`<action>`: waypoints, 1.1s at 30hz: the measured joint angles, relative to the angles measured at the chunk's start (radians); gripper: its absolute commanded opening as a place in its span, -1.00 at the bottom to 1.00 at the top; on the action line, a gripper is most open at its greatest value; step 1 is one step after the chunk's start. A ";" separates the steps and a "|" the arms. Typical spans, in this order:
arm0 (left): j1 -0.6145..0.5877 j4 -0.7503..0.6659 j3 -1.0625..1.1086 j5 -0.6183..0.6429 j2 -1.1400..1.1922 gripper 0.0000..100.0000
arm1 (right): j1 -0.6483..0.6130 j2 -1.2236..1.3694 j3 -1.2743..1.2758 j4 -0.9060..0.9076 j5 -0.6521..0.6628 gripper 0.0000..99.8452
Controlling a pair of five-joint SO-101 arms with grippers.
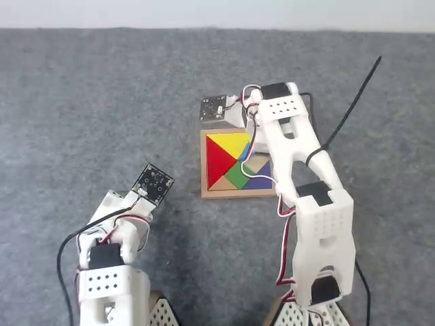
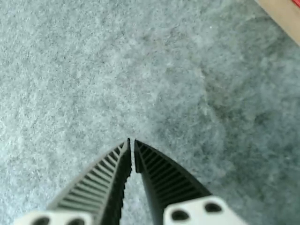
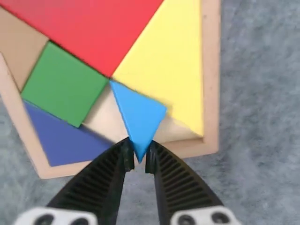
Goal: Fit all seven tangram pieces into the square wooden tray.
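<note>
Closest in, the left arm (image 1: pixel 112 234) sits low over the gray, fuzzy surface (image 1: pixel 81 102), well apart from the tray (image 1: pixel 231 194). In its wrist view the left gripper (image 2: pixel 131 146) has its fingers pressed together with nothing between them. A corner of the tray (image 2: pixel 286 14) peeks in farther off.

Farther out, the right arm (image 1: pixel 299 163) hangs over one side of the tray, which lies flat near the middle of the surface. From above, the red triangle (image 1: pixel 219 161), yellow triangle (image 1: pixel 234 142), green square (image 1: pixel 238 175) and dark blue piece (image 1: pixel 255 183) lie inside it.

The right wrist view gets in close. The right gripper (image 3: pixel 137 157) pinches the tip of a light blue triangle (image 3: pixel 139 115) in narrow fingers, just over the tray's rim. The triangle pokes out over bare wood between the yellow and dark blue pieces. Whether it lies flat cannot be told.

Farthest off, a pale wall (image 1: pixel 204 12) meets the surface.
</note>
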 measured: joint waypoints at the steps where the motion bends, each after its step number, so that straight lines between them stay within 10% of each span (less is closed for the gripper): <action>1: 0.000 0.000 0.000 0.000 0.000 -0.98 | -0.002 0.000 -0.014 0.000 0.000 -0.98; 25: 0.000 0.000 0.000 0.000 0.000 -0.98 | -0.003 0.021 -0.094 0.055 0.069 -0.66; 33: 0.000 0.000 0.000 0.000 0.000 -0.98 | 0.017 0.021 -0.147 0.083 -0.192 -0.65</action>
